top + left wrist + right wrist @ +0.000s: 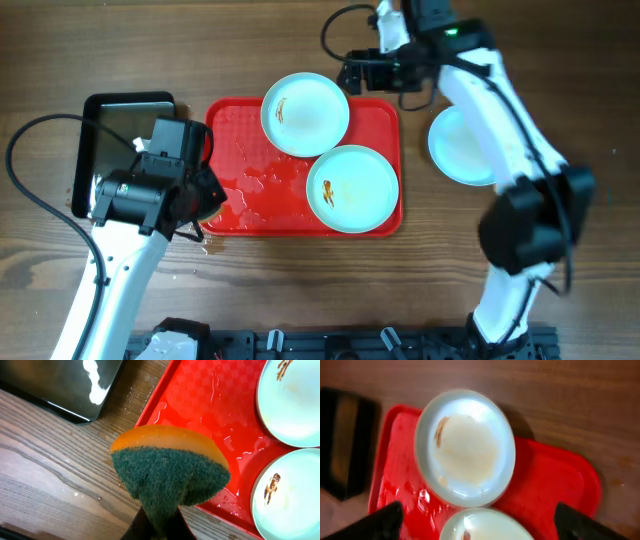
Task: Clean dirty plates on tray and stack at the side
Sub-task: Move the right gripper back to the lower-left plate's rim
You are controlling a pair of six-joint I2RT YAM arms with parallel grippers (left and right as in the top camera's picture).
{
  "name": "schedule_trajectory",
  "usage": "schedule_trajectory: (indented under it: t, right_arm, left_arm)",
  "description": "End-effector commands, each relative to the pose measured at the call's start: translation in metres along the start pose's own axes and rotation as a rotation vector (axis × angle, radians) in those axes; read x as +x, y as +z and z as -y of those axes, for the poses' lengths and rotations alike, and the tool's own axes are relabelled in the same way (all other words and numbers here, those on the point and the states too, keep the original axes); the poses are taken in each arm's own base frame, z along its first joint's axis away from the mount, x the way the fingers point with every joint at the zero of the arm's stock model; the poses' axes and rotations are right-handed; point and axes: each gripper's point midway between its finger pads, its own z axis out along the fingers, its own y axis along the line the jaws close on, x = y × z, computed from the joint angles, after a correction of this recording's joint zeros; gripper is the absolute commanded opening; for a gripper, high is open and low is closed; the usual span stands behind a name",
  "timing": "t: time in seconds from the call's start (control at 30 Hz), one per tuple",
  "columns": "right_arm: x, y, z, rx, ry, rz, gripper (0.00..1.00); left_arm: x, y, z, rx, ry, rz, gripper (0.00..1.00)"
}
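My left gripper (157, 527) clamps a sponge (170, 472) over the lower-left corner of the tray (232, 130). My right gripper (480, 522) hangs spread wide above the smeared top plate (305, 113); a smeared lower plate (352, 188) shares the tray; the third plate (455, 150) lies at right, off it

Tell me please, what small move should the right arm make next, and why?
Probably the right gripper should come down and close its open fingers on the rim of the far plate, which bears a brown smear and lies just in front of it. The left gripper holds the sponge over a corner of the tray, ready to wipe.
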Motion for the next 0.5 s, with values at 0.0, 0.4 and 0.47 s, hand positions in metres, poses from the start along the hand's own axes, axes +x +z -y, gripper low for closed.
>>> schedule_trajectory:
  t: [0.0, 0.4, 0.47]
  right_arm:
    - [0.009, 0.060, 0.026, 0.078, 0.157, -0.048, 0.73]
    - [0.048, 0.121, 0.036, 0.127, 0.146, -0.164, 0.37]
    - [0.055, 0.128, 0.050, 0.263, 0.143, -0.153, 0.38]
  left_arm:
    - [-0.003, -0.004, 0.001, 0.015, 0.009, 0.012, 0.04]
    - [-0.006, -0.004, 0.004, 0.026, 0.006, 0.026, 0.04]
    - [-0.006, -0.004, 0.004, 0.025, 0.006, 0.025, 0.04]
